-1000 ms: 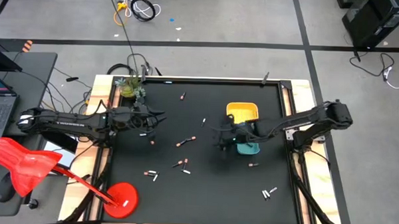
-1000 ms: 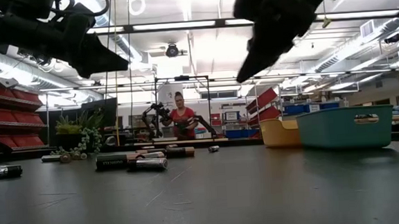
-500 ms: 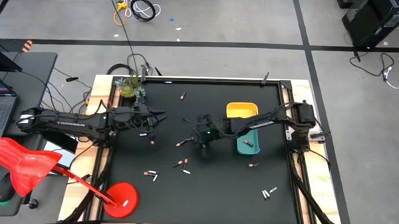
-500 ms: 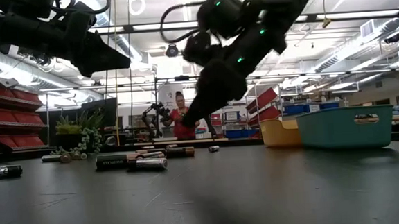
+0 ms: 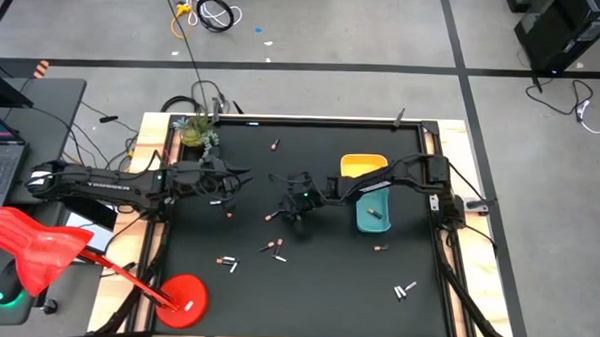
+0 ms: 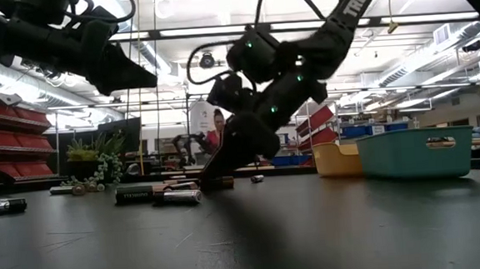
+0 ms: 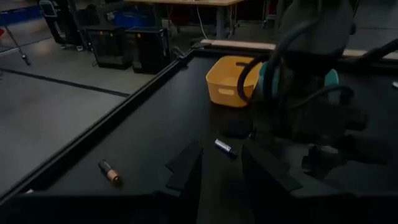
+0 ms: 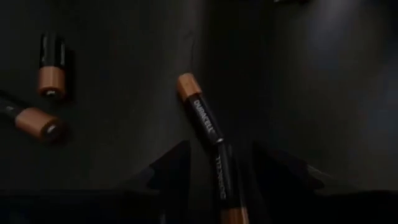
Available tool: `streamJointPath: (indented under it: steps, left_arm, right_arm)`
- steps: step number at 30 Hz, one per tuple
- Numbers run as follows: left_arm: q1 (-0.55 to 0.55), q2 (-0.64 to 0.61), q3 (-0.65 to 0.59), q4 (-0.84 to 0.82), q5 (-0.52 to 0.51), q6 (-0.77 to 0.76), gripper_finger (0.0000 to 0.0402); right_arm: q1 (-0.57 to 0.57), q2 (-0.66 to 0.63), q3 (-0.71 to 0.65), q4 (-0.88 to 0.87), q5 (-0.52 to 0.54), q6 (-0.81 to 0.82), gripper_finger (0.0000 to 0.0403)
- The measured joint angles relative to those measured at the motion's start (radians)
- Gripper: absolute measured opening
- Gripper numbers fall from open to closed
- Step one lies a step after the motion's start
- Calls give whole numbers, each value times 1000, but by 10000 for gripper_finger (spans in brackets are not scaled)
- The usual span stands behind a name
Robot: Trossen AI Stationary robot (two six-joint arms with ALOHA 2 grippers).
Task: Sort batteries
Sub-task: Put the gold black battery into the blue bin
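Several batteries lie flat and scattered on the black mat. My right gripper [image 5: 293, 206] is open and low over the middle cluster [image 5: 278, 214]. In the right wrist view its fingers stand on either side of a dark battery with copper ends [image 8: 224, 180]. A second such battery [image 8: 199, 111] lies end to end with it, and two more [image 8: 50, 65] lie to one side. My left gripper [image 5: 230, 178] is open and hovers above the mat's left part. A silver battery [image 7: 225, 147] and a copper-ended one [image 7: 109, 172] lie ahead of it.
A yellow tray [image 5: 364, 163] and a teal tray [image 5: 359, 222] stand right of centre; the teal one holds batteries. More batteries lie near the near edge [image 5: 227, 262] and near-right corner [image 5: 406, 289]. A small plant [image 5: 195, 132] stands at the far-left corner. A red lamp stands at the mat's near-left corner.
My right gripper has swung from over the teal tray toward the table's left and come down to the batteries in the middle of the mat. The left arm has kept still.
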State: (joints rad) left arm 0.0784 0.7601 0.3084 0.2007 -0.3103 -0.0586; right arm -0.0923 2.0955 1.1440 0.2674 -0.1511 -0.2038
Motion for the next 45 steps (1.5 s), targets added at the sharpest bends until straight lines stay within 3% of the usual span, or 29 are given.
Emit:
streamJointPath:
  steps: [7, 12, 17, 23, 29, 34, 40, 45]
  left_arm:
    - [-2, -1, 0, -2, 7, -1, 117]
    - [-2, -2, 0, 21, 7, 1, 117]
    - [-2, -2, 0, 17, 7, 1, 117]
    - [-2, -2, 0, 21, 7, -3, 117]
    - [-2, -2, 0, 25, 7, -5, 117]
    - [-2, -2, 0, 35, 7, -28, 117]
    - [-2, -2, 0, 64, 7, -37, 117]
    - [-2, -1, 0, 66, 7, -51, 117]
  right_arm:
    - [-18, -3, -146, 191, -13, 86, 148]
    - [-19, -7, -188, 226, 5, 94, 46]
    - [-19, -29, -188, 189, 16, 100, 47]
    - [5, -225, -197, -92, 182, 58, 47]
    - [147, -497, -196, -517, 404, 128, 47]
    - [275, -683, -193, -930, 624, 432, 47]
    - [384, -756, -194, -1263, 675, 844, 58]
    - [413, -756, -255, -1281, 635, 1007, 80]
